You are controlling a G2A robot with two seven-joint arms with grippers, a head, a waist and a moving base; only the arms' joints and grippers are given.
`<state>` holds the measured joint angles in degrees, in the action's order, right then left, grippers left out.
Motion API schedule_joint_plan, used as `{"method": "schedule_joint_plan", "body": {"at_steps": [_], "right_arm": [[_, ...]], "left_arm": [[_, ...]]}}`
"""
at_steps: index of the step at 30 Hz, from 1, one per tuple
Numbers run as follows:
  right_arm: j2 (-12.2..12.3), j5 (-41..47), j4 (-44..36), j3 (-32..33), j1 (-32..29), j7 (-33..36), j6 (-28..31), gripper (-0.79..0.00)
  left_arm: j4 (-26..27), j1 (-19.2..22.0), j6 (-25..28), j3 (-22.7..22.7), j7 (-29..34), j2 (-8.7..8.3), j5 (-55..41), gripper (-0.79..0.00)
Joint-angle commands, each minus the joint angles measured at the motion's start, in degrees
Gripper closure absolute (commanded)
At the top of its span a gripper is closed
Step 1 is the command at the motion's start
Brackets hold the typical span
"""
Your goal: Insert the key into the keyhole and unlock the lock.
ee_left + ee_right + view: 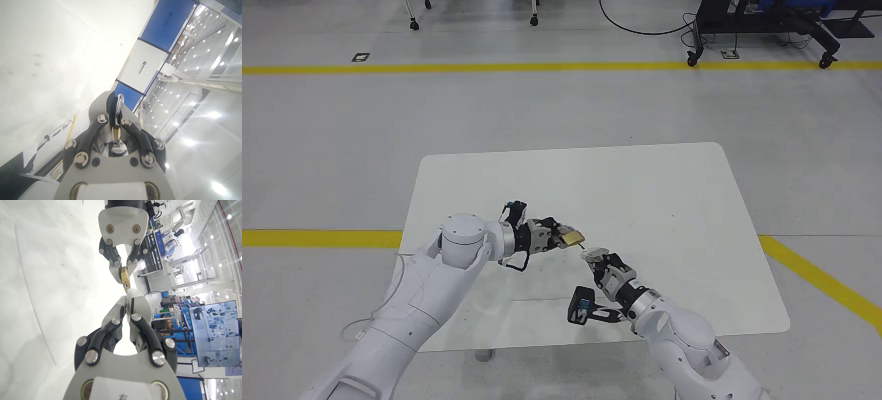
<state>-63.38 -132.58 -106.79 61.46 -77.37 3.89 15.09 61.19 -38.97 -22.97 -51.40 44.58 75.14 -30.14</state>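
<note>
Key [126,289] mostly hidden; lock [125,276] half-covered.

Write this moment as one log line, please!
left gripper: shut on lock | right gripper: shut on key | key tip at keyhole, depth unclear | both above table

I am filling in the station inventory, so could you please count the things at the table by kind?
Padlocks: 1, the brass padlock held in the left gripper
Keys: 1, the key, mostly hidden in the right gripper, its tip at the keyhole
Grippers: 2
Tables: 1, the white table
Total: 5
</note>
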Motion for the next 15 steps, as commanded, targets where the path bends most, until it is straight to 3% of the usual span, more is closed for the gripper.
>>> {"method": "schedule_joint_plan", "body": {"at_steps": [1, 15], "right_arm": [[-0.15, -0.38, 0.25, -0.24, 0.21, 0.72, -0.11, 0.0], [-0.92, -2.8, 1.24, -1.4, 1.03, 2.52, 0.12, 0.0]], "left_arm": [[0.0, 0.07, -0.32, 0.0, 0.04, 0.01, 0.32, 0.0], [0.88, 0.24, -1.64, 0.61, 0.81, 0.15, 2.9, 0.0]]}}
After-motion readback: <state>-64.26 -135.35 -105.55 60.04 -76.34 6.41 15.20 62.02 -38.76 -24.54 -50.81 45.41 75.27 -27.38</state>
